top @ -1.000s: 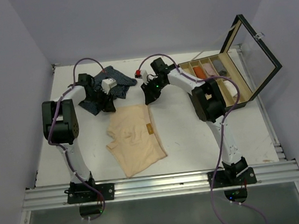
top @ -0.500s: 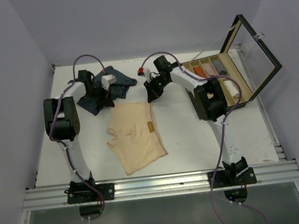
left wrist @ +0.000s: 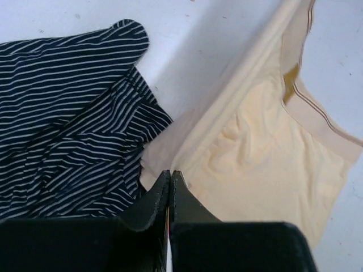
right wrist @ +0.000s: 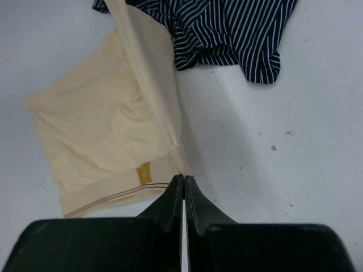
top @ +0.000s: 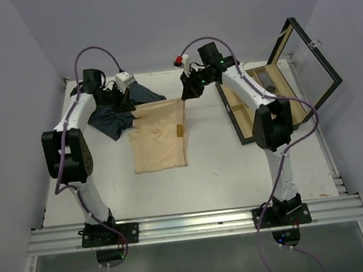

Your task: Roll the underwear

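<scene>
1. One white table (top: 231, 170) carries everything, and two arms reach toward its far side.
2. The wooden box (top: 240, 119) sits at the right, its glass lid (top: 314, 62) propped open.
3. The navy striped underwear (top: 115, 118) lies crumpled at the far left, touching the beige pair.
4. The beige underwear (top: 159, 142) lies mid-table, its far edge raised between both grippers.
5. The left gripper (left wrist: 170, 173) is clamped on its far left corner.
6. The right gripper (right wrist: 182, 179) is clamped on its far right corner.

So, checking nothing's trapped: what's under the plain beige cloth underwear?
Below the lifted far edge of the beige underwear only white table shows, navy striped garment beside one corner. Anything beneath the flat part is covered.
</scene>
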`<action>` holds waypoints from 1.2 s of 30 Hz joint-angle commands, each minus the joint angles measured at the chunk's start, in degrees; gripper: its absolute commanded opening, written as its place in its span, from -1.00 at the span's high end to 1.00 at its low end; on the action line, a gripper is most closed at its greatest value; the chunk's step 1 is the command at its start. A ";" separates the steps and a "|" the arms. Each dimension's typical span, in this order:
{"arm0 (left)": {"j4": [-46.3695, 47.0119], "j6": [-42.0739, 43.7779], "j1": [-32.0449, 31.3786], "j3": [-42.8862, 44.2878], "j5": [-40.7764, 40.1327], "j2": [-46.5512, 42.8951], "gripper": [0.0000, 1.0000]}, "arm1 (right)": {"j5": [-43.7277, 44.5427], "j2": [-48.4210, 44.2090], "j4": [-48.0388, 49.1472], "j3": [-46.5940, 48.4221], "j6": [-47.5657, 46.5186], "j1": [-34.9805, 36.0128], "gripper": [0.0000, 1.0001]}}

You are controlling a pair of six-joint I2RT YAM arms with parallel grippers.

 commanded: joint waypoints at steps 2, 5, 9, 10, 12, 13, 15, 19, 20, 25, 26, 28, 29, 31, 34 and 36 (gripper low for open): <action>0.00 5.76 0.12 -12.16 1.02 -15.36 1.00 | -4.08 -8.68 -3.14 -3.47 -3.04 1.35 1.00; 0.36 8.04 0.03 -20.25 -0.30 -21.87 1.00 | -4.09 -13.51 -2.97 -13.19 -4.71 4.07 1.00; -1.75 10.42 -0.06 -27.55 -0.40 -27.34 1.00 | -0.31 -18.35 -1.04 -24.03 -8.49 8.03 1.00; -1.93 11.64 -0.23 -30.35 -0.39 -28.48 1.00 | 0.22 -19.49 -0.42 -25.61 -9.36 8.99 1.00; -1.93 12.09 -0.58 -33.26 -0.92 -31.47 1.00 | 1.27 -20.46 0.81 -29.65 -9.37 9.27 1.00; -1.41 11.92 -1.02 -36.23 -1.10 -32.35 1.00 | 1.80 -21.25 1.94 -30.72 -9.37 9.35 1.00; 0.08 11.13 -1.81 -39.15 -1.62 -33.76 1.00 | 3.29 -21.43 2.74 -33.09 -9.81 9.35 1.00; 7.55 4.91 -7.07 -48.01 -6.18 -35.17 1.00 | 4.70 -20.73 3.71 -35.55 -11.91 9.44 1.00; 9.13 3.93 -7.96 -49.43 -7.06 -35.35 0.99 | 5.05 -20.47 4.06 -36.26 -12.18 9.53 1.00; 15.47 -0.12 -11.39 -55.24 -10.50 -33.86 0.88 | 6.55 -19.24 7.22 -39.51 -12.28 9.97 1.00; 16.00 -0.39 -11.48 -55.60 -10.94 -33.25 0.86 | 6.55 -18.98 7.58 -40.04 -12.01 10.06 1.00; 16.71 -1.18 -11.75 -55.34 -12.52 -32.37 0.86 | 6.38 -18.45 8.54 -40.30 -11.31 10.58 1.00; 16.79 -1.09 -11.66 -55.16 -13.05 -31.84 0.86 | 6.11 -18.27 8.72 -40.57 -10.96 10.85 1.00; 17.58 -1.18 -11.75 -54.98 -14.62 -32.01 0.87 | 5.85 -18.18 8.81 -40.66 -10.26 11.55 1.00; 15.57 0.39 -11.75 -53.32 -13.58 -32.01 0.81 | 6.46 -18.62 9.25 -41.45 -10.25 11.82 1.00; 13.03 1.80 -11.75 -51.92 -11.31 -31.22 0.59 | 8.12 -18.45 9.34 -42.24 -11.30 11.82 1.00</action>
